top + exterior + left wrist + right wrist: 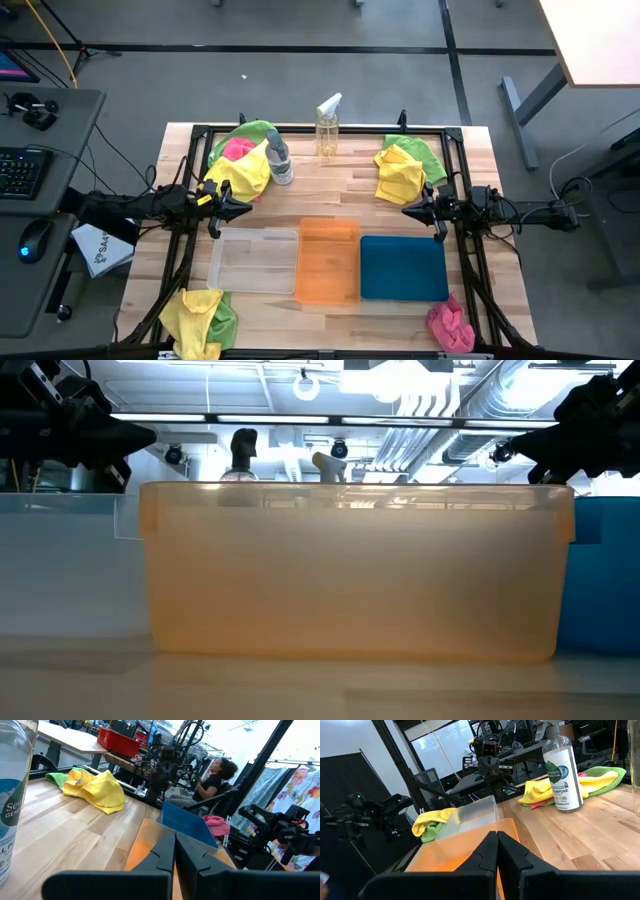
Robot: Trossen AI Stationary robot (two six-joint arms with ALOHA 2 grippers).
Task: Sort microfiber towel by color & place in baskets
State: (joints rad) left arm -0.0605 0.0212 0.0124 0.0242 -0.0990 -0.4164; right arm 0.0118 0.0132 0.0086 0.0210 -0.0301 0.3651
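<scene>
We see the left gripper (233, 208) and right gripper (418, 210) stretched toward each other, fingers together, holding nothing, above the clear basket (254, 261), orange basket (328, 261) and blue basket (403, 267); towels (240, 165) lie around.

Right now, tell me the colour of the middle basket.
Orange: the middle basket sits between the clear and dark blue ones, best seen in the high view.

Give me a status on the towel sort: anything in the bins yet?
Done: nothing. The clear bin, orange bin and dark blue bin all look empty.
In hand: nothing. The left end effector and right end effector hover shut beside the bins.
Left: all four piles, far-left, far-right, near-left, and the pink towel near-right.
</scene>
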